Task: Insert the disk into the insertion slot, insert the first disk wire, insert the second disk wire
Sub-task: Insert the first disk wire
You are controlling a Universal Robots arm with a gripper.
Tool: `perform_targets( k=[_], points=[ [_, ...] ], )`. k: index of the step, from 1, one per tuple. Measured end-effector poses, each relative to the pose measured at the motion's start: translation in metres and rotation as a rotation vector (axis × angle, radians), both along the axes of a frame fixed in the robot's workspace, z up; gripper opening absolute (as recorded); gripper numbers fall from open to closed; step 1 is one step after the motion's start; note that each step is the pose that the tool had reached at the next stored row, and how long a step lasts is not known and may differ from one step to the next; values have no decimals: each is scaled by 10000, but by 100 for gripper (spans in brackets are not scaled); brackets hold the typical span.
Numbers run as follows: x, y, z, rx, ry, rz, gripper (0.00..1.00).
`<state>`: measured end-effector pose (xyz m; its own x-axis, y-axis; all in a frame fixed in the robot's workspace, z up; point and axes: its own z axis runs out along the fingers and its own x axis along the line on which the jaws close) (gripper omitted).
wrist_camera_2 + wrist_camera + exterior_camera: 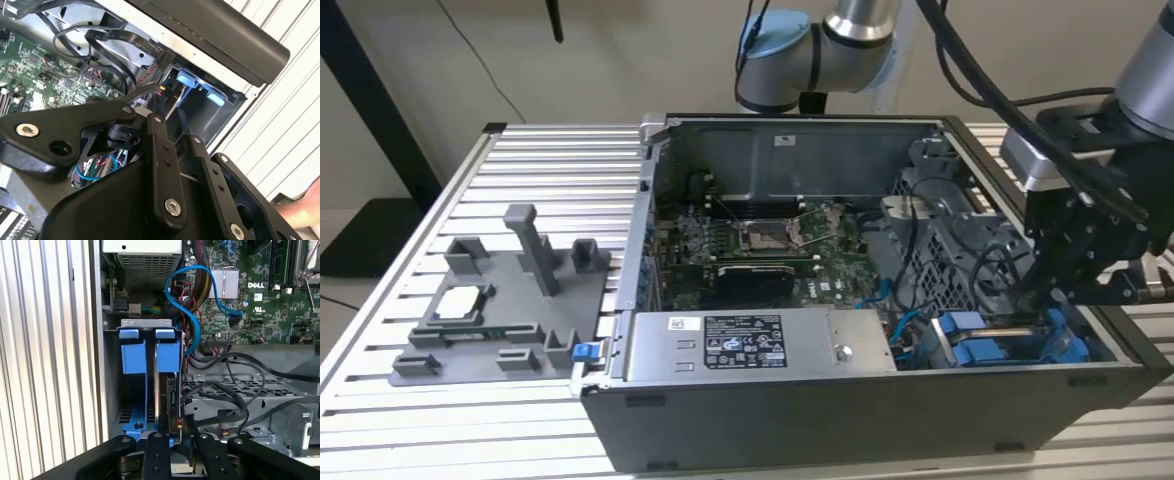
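Disk (167, 382) stands on edge in the insertion slot (113, 390), as far as the first wrist view lets you judge. Its blue end is up, just beside a second blue tab (133, 352), and the bay under that tab looks hollow.

The slot sits in the near corner of the computer case (854, 420), at the exterior view's right. The case wall runs just beside the outer bay, with the bench (547, 160) and its slats beyond it. On the inner side, black cables (240, 402) cross a perforated metal plate and crowd your room there.

You can count two blue tabs, two bays, and one blue cable (200, 266) looping from beside the tabs to the motherboard (265, 315). One grey power-supply box (761, 343) lies along the near wall.

Your hand (1047, 298) hangs over that corner, just above the slot. In the first wrist view the hand (177, 434) is close to the disk's near end, perhaps touching it. It is released.
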<state>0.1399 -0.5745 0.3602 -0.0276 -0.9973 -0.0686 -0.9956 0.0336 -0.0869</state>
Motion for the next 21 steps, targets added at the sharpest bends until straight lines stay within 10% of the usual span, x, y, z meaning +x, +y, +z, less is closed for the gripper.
perform_targets(
  k=[17,21],
  points=[
    [5,113,95,-13,16,-2,100],
    [66,113,95,-14,140,-2,100]
  ],
)
